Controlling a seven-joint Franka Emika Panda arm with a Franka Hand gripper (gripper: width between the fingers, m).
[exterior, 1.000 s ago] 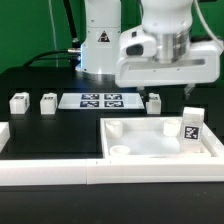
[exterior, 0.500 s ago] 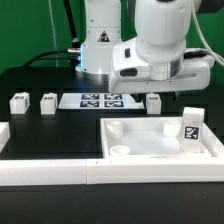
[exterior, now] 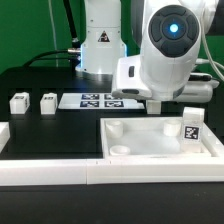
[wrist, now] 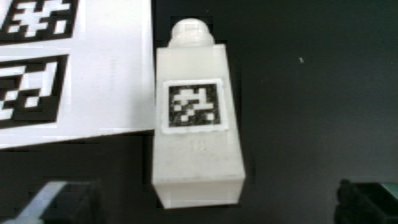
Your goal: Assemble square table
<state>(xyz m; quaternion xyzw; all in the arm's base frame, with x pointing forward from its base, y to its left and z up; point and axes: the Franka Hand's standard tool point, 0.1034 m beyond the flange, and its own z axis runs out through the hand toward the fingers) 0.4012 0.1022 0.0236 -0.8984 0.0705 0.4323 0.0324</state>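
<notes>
In the wrist view a white leg block [wrist: 192,110] with a black-and-white tag lies on the black table, against the edge of the marker board [wrist: 39,85]. My gripper [wrist: 214,203] is open, with one dark fingertip [wrist: 63,200] on each side of the leg's near end, apart from it. In the exterior view the gripper [exterior: 155,102] hangs low just right of the marker board [exterior: 98,100] and hides part of that leg. The white square tabletop [exterior: 150,150] lies in front. One leg [exterior: 192,125] stands in its right corner. Two legs [exterior: 18,101] [exterior: 48,101] lie at the exterior view's left.
Long white rails [exterior: 60,172] run along the front and the exterior view's left edge [exterior: 3,135]. The robot base [exterior: 100,45] stands behind the marker board. Cables lie at the back left.
The arm has come down and swung over the leg beside the marker board. That leg showed in the exterior view before and is now partly covered by the hand.
</notes>
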